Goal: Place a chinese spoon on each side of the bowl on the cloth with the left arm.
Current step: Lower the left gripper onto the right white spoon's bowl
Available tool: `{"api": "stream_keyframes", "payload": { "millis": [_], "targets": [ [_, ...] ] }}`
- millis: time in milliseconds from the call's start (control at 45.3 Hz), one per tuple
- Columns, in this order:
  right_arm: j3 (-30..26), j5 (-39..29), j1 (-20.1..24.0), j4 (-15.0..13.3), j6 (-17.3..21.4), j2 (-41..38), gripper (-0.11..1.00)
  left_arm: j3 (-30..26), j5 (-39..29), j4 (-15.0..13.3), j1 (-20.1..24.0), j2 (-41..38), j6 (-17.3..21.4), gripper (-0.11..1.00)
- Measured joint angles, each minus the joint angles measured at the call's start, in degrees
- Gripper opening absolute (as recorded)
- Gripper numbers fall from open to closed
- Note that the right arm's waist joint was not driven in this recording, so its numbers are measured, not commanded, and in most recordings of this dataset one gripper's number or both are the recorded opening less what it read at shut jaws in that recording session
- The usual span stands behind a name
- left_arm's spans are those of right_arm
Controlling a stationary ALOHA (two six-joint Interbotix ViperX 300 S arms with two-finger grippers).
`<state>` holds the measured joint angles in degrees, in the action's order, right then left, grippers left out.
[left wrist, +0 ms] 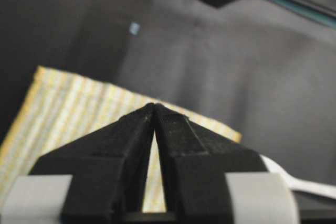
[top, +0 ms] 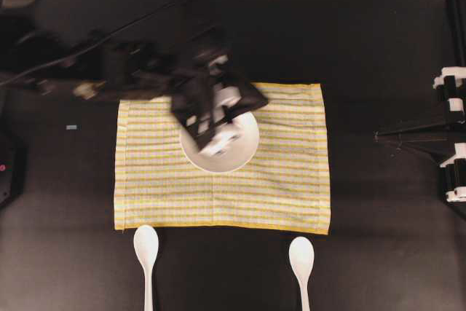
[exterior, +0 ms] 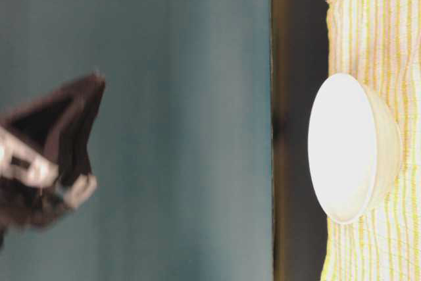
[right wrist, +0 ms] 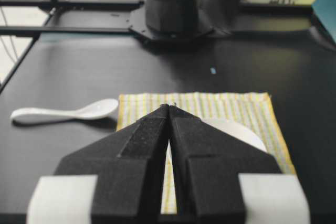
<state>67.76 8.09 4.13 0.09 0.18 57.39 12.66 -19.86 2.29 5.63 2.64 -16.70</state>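
The white bowl (top: 237, 152) sits on the striped yellow cloth (top: 284, 187), a little back of its middle. My left gripper (top: 211, 125) hangs blurred above the bowl's back left part, high off the table. In the left wrist view its jaws (left wrist: 155, 106) meet at the tips with nothing between them, over the cloth (left wrist: 68, 108). Two white chinese spoons lie on the dark table just in front of the cloth, one at the left (top: 145, 249) and one at the right (top: 301, 256). My right gripper (top: 380, 135) rests shut at the table's right edge, pointing at the cloth.
A small blue tag (top: 70, 127) lies on the table left of the cloth. The left arm's base (right wrist: 170, 11) stands at the far end in the right wrist view. Bare black table surrounds the cloth.
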Motion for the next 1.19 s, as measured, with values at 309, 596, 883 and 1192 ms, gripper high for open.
{"api": "stream_keyframes", "payload": {
  "millis": [309,596,883,1192],
  "targets": [
    [-0.1,-1.5,0.0,0.0,0.0,0.2,0.0,-10.8,-8.9,0.0,-3.9,-13.5,0.7,0.54],
    [0.0,-1.6,0.0,0.0,0.1,0.5,0.0,-10.7,-2.2,0.0,-9.1,-16.5,0.6,0.76],
    [0.0,-1.6,0.0,0.0,0.0,0.7,0.0,-6.8,5.6,0.1,-11.0,-18.9,-0.1,0.77],
    [0.0,-1.5,0.0,0.0,0.0,1.0,0.0,-4.9,11.2,0.0,-12.7,-23.9,-0.3,0.77]
  ]
}}
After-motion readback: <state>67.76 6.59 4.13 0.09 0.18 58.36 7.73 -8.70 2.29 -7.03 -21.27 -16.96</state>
